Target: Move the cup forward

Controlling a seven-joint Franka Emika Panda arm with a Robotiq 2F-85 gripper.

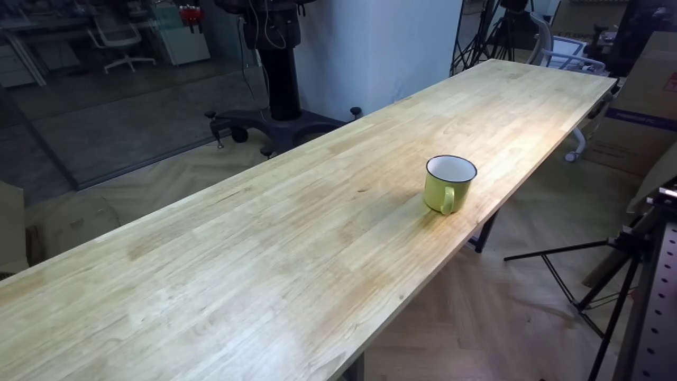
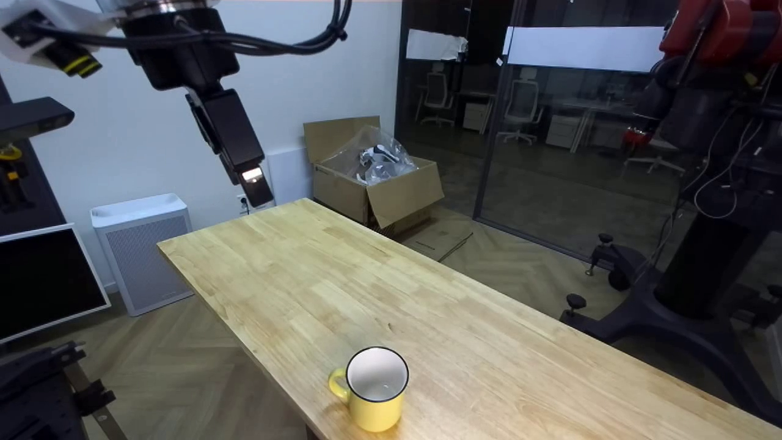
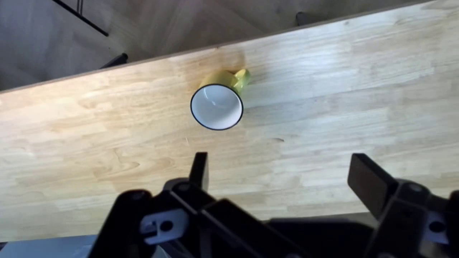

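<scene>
The cup [image 1: 448, 186] is standing upright on the long wooden table [image 1: 238, 254], near one of its long edges. It is showing a yellow-green outside, and a dark rim is circling its white inside. Its handle [image 2: 336, 384] is jutting out toward the left of an exterior view. The gripper [image 3: 280, 163] is hanging above the table, well apart from the cup; in the wrist view its two fingers [image 3: 369, 182] are standing wide apart, with wood showing between their tips. In an exterior view, an open cardboard box [image 2: 339, 195] is standing beyond one end of the table, holding clear plastic wrapping [image 2: 391, 164]. A tripod [image 1: 632, 241] is standing on the floor [image 1: 449, 328] on the cup's side of the table.
</scene>
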